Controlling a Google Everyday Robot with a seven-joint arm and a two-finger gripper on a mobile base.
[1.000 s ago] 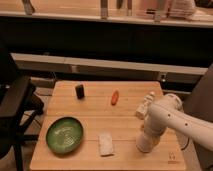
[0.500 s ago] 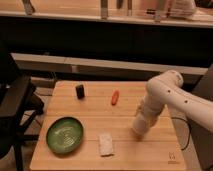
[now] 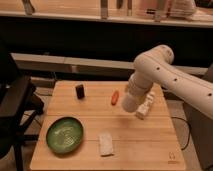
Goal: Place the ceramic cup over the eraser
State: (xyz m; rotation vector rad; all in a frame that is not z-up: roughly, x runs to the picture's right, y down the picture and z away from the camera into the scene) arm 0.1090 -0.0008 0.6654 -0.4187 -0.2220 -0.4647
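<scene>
The eraser [image 3: 115,97] is a small orange-red piece lying on the wooden table [image 3: 150,145], right of centre toward the back. The white arm reaches in from the right, and its gripper [image 3: 130,104] hangs over the table just right of the eraser, shut. Right behind it, near the table's right edge, one small whitish thing stands. It looks like a figurine or a bottle [image 3: 149,98]. The arm hides part of it, and I cannot tell whether the gripper touches it.
A green plate [image 3: 65,134] sits front left. A flat whitish block [image 3: 105,143] lies at the front middle and a small black upright block [image 3: 79,91] at the back left. A dark chair [image 3: 15,107] stands left of the table, and a counter runs behind.
The arm's end has moved from the front right of the table back and to the left, ending beside the eraser. The objects on the table have not moved.
</scene>
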